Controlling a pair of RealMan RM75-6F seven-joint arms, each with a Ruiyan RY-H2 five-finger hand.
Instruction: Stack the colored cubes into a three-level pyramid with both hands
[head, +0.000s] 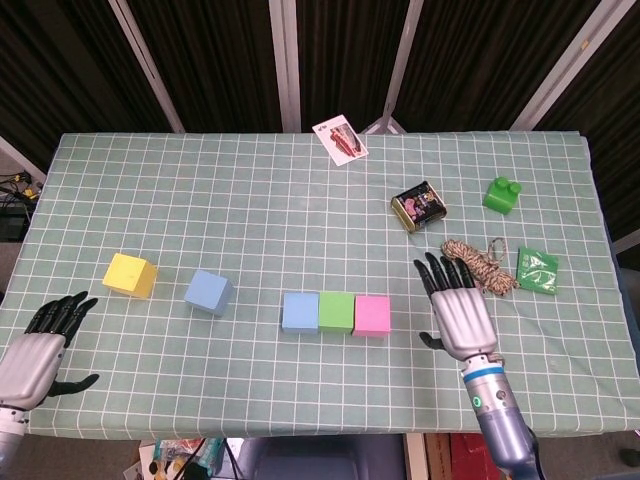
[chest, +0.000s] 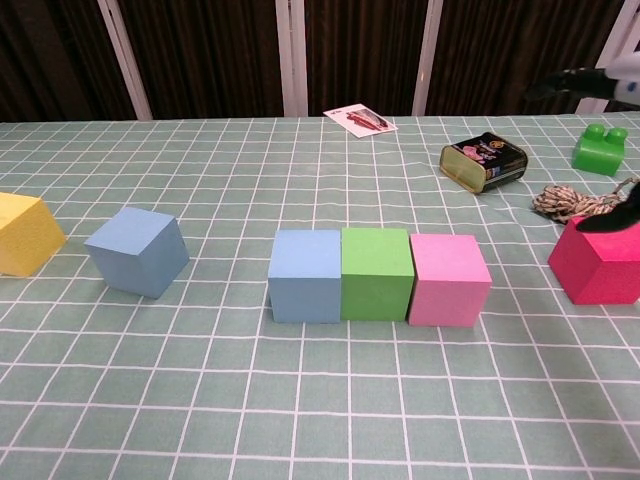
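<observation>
Blue cube (head: 300, 311), green cube (head: 337, 311) and pink cube (head: 372, 315) touch in a row. Right hand (head: 460, 312) hovers above the red cube (chest: 599, 263), fingers apart, empty. Left hand (head: 36, 350) hovers near-left, fingers apart.

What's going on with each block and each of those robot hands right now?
Light blue cube, green cube, pink cube: touching in a row on the table.
Second light blue cube: alone, turned askew.
Yellow cube: alone, far left.
Red cube: on the table, under the right hand.
Right hand: fingers spread, holding nothing.
Left hand: fingers apart, holding nothing, at the table's near left edge.
</observation>
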